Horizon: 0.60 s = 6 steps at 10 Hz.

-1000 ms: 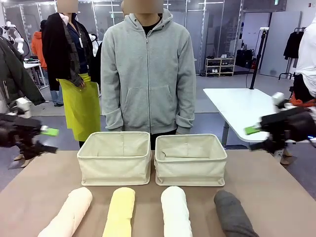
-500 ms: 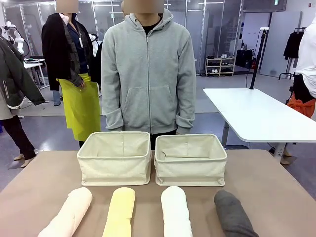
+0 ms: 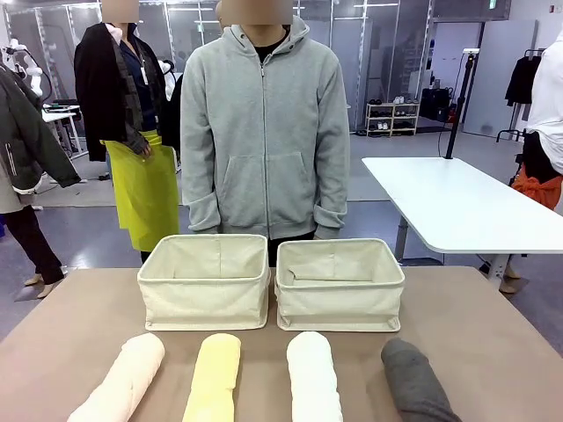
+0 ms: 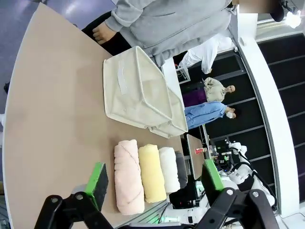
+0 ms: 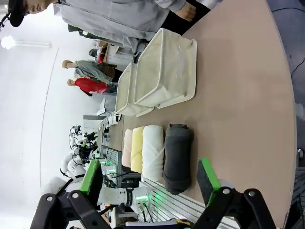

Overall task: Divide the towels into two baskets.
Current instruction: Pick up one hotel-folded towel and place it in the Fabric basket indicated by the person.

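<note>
Rolled terry cloth, near edge of tan table point(image 3: 70, 325), left to right: pale pink towel point(image 3: 123, 374), yellow towel point(image 3: 214, 374), white towel point(image 3: 314, 374), dark grey towel point(image 3: 415, 380). Just beyond: left cream canvas basket point(image 3: 204, 303) and right cream canvas basket point(image 3: 339, 308) side by side, showing bare cloth inside. Person in grey hoodie point(image 3: 264, 132) at far edge. Left gripper point(image 4: 155, 179) and right gripper point(image 5: 150, 176) both spread wide, gripping nothing.

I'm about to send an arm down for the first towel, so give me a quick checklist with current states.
1. The pink towel, yellow towel, white towel and grey towel lie in a row, none in a basket: ok.
2. The left basket and right basket stand upright, empty: ok.
3. The left pincer is open, holding nothing: ok.
4. The right pincer is open, holding nothing: ok.
5. The person's hand is outside the baskets: ok.
</note>
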Available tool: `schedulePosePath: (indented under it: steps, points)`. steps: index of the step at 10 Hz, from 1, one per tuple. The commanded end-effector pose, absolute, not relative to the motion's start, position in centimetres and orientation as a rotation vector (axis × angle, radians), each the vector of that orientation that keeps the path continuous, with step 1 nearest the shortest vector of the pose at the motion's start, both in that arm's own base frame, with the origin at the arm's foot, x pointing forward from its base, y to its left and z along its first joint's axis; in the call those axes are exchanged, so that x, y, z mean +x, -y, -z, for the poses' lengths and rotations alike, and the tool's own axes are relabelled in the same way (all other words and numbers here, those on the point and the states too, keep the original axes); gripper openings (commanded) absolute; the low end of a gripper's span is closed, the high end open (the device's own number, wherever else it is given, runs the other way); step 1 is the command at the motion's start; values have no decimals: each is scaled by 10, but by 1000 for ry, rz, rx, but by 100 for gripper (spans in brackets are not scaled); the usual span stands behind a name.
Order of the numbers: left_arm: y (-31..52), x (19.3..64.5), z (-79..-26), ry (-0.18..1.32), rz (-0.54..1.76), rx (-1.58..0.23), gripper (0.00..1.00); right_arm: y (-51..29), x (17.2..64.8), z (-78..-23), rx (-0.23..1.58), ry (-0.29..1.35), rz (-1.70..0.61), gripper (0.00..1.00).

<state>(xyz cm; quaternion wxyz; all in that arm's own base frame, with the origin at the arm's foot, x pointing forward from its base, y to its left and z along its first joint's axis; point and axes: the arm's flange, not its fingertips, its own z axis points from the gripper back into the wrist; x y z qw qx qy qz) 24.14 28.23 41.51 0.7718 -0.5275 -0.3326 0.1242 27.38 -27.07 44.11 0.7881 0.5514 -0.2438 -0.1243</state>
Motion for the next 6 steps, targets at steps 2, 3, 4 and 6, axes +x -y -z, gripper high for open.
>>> schedulePosePath:
  steps: [2,3,4,6]
  points:
    - [-280,245,-414,717,-263,-1156,100,269,279,-437,1205,517,273,100]
    - [-280,245,-414,717,-263,-1156,100,269,279,-437,1205,517,273,100]
    - [-280,245,-414,717,-263,-1156,100,269,279,-437,1205,517,273,100]
    - [-280,245,-414,717,-263,-1156,100,269,279,-437,1205,517,273,100]
